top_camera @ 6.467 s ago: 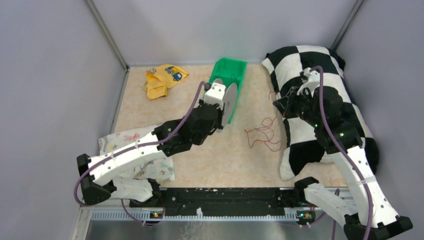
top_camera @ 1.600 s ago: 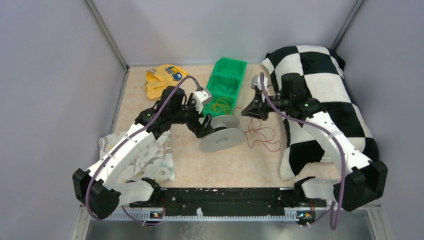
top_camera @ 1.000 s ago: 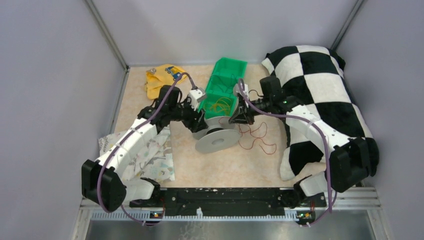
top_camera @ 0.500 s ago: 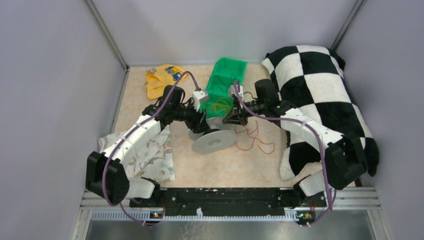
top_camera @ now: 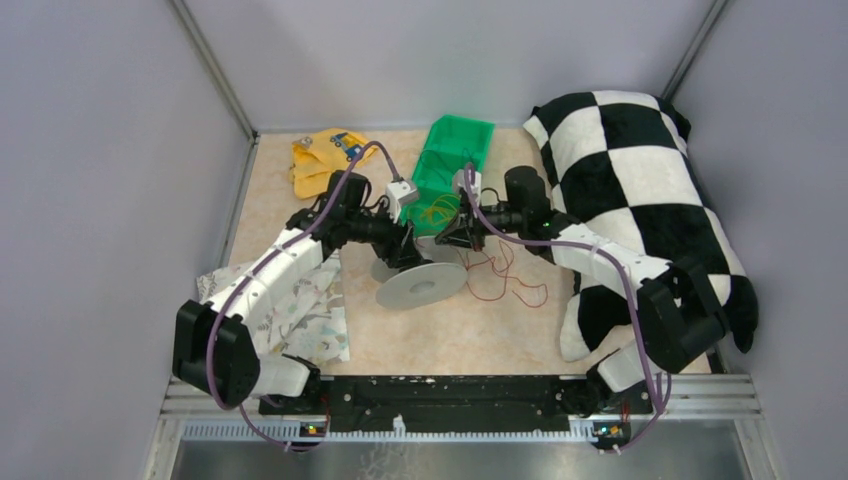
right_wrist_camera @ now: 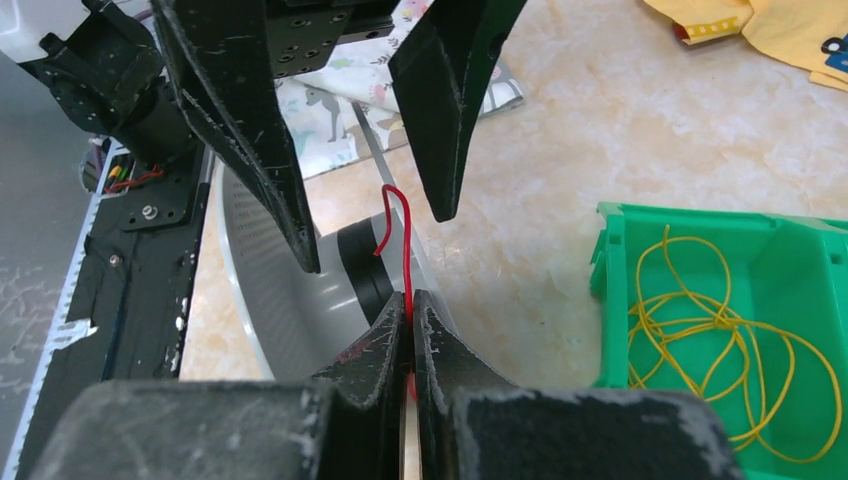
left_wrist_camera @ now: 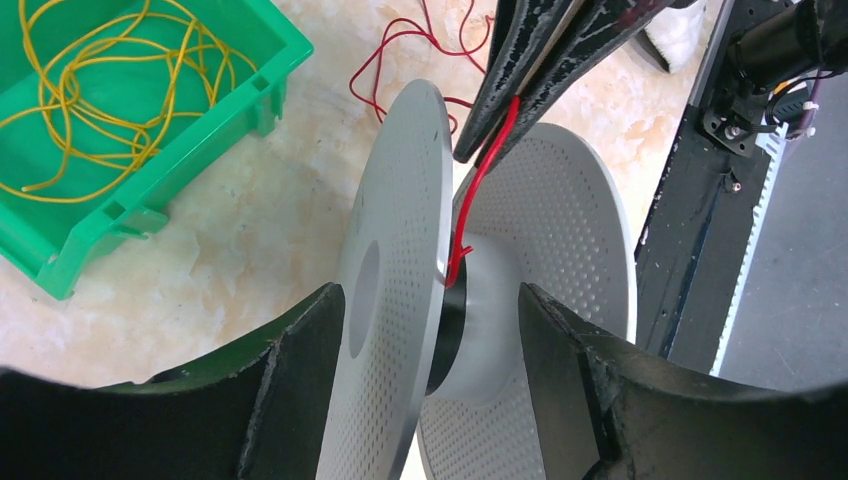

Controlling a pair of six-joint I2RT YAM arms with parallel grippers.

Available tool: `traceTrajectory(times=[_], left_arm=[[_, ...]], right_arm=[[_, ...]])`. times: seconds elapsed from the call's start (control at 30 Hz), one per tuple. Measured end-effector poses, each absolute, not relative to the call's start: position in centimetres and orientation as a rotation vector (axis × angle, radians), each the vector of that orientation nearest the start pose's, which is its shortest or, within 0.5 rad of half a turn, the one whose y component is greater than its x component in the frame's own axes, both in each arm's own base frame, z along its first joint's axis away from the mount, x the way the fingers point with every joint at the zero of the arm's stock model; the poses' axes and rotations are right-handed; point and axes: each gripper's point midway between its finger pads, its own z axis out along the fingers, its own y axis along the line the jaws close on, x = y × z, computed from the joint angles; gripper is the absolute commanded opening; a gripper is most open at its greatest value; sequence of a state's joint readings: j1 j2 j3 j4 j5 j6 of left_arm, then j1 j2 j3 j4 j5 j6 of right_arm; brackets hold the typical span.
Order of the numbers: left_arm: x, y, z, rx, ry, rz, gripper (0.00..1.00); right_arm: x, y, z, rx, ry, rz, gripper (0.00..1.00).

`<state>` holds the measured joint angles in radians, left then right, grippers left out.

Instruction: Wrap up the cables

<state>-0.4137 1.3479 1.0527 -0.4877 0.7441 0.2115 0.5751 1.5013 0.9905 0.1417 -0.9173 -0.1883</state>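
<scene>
While the left gripper (left_wrist_camera: 430, 300) is at the grey spool (left_wrist_camera: 395, 200) tilted over the tabletop (top_camera: 460, 340), its jaws stand wide, one finger outside the back flange and the other in the gap between the flanges, so they only straddle the back flange. Can't tell if the lower flange touches the tabletop

Right gripper (right_wrist_camera: 408, 310) is right at the spool, on its right side, tips poking in over the gap between the flanges. Jaws are pinched fully together on the red wire (right_wrist_camera: 405, 250). A short stub runs from the tips down to the hub and ends there in a small kink. Can't tell whether it's fixed to the hub or only touching it

Rest of the wire lies in loose curls flat on the tabletop just right of the spool, between the spool and the black-and-white checked cushion (top_camera: 640, 150)

Around the spool:
- green bin (top_camera: 470, 135) just behind it, with the yellow wire bundle (left_wrist_camera: 110, 80) lying inside
- yellow cloth (top_camera: 320, 160) behind and to the left, well apart
- patterned cloth (top_camera: 300, 320) nearer and to the left, partly under the left arm
</scene>
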Motion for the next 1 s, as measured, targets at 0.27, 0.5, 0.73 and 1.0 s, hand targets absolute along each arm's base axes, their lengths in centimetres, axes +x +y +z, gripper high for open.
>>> traceTrajectory(times=[0.27, 0.5, 0.73, 1.0], left_arm=[[26.1, -23.9, 18.3, 1.040, 2.024, -0.985, 0.68], [26.0, -24.0, 18.4, 1.037, 2.025, -0.998, 0.68], [26.0, -24.0, 18.3, 1.030, 2.031, -0.999, 0.63], [26.0, -24.0, 18.3, 1.024, 2.036, -1.001, 0.58]], right_arm=[[27.1, 33.6, 19.7, -1.245, 1.500, 1.144, 0.00], [26.9, 34.1, 19.0, -1.251, 1.514, 1.157, 0.00], [26.7, 34.5, 18.3, -1.260, 1.527, 1.169, 0.00], [26.7, 34.5, 18.1, -1.261, 1.528, 1.170, 0.00]])
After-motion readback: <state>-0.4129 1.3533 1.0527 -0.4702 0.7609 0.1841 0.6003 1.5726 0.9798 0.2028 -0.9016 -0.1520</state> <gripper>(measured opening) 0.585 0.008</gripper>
